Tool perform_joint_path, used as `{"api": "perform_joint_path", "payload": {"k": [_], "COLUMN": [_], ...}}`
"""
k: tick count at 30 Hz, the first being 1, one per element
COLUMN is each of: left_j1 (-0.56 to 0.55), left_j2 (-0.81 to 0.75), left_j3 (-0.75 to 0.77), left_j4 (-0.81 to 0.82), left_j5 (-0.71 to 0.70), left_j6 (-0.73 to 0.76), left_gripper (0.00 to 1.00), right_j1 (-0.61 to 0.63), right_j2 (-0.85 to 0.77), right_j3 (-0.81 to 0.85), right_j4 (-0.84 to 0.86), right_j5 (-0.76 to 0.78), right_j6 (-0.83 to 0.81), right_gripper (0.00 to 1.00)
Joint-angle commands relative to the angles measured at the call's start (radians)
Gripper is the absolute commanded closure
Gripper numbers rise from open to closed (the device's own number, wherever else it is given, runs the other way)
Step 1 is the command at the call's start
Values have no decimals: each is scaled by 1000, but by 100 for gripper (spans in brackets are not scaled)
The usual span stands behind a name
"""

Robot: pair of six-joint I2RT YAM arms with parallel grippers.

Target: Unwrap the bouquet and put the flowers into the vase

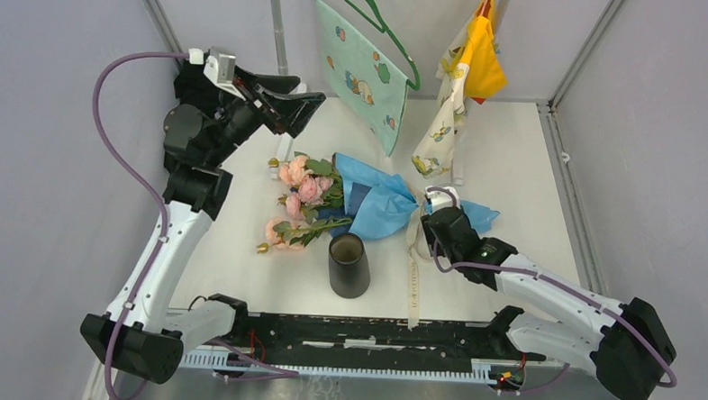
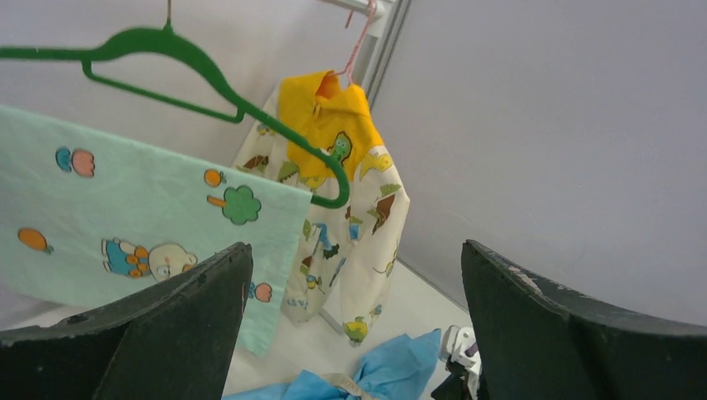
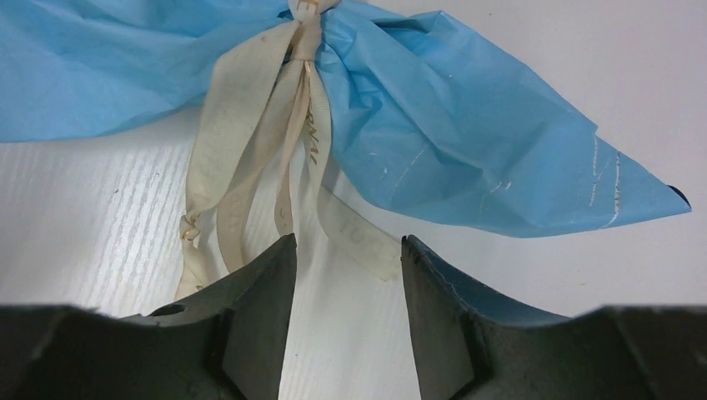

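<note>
Here the bouquet of pink roses in light-blue and dark-blue paper (image 1: 382, 201) lies on its side in the middle of the white table (image 1: 514, 171), its pink and peach flowers with green leaves (image 1: 301, 193) pointing towards the left arm. The small matte black cylinder vase (image 1: 348, 265) stands upright just in front of it, apart from the paper. The cream ribbon (image 3: 250, 183) is tied round the narrow part of the wrap, and its tails trail towards the near edge. The right gripper (image 3: 348, 258) sits low over those tails, its jaws partly apart with bare table showing between them and one ribbon end just at their tips, nothing pinched. The left gripper (image 2: 357, 250) hangs high above the far left of the table, its jaws spread wide and empty, facing a pale green patterned cloth on a green hanger (image 2: 150, 225) and a yellow and white printed garment (image 2: 342, 167)
</note>
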Motion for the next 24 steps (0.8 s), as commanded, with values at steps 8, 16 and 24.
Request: {"api": "perform_joint_path", "payload": {"k": [8, 16, 24], "left_j1": [1, 0, 0], "left_j2": [-8, -12, -7], "left_j3": [-28, -44, -47], "left_j4": [-63, -80, -100], "left_j5": [-169, -204, -229], "left_j6": [-44, -33, -27], "left_gripper": [0, 0, 0], "right_j1": [-7, -62, -113], "right_j2": [129, 210, 282], "right_j3": [-66, -89, -66], "right_j4": [168, 258, 317], "right_j5": [-17, -62, -141], "right_j6": [31, 4, -52], "right_gripper": [52, 58, 87]}}
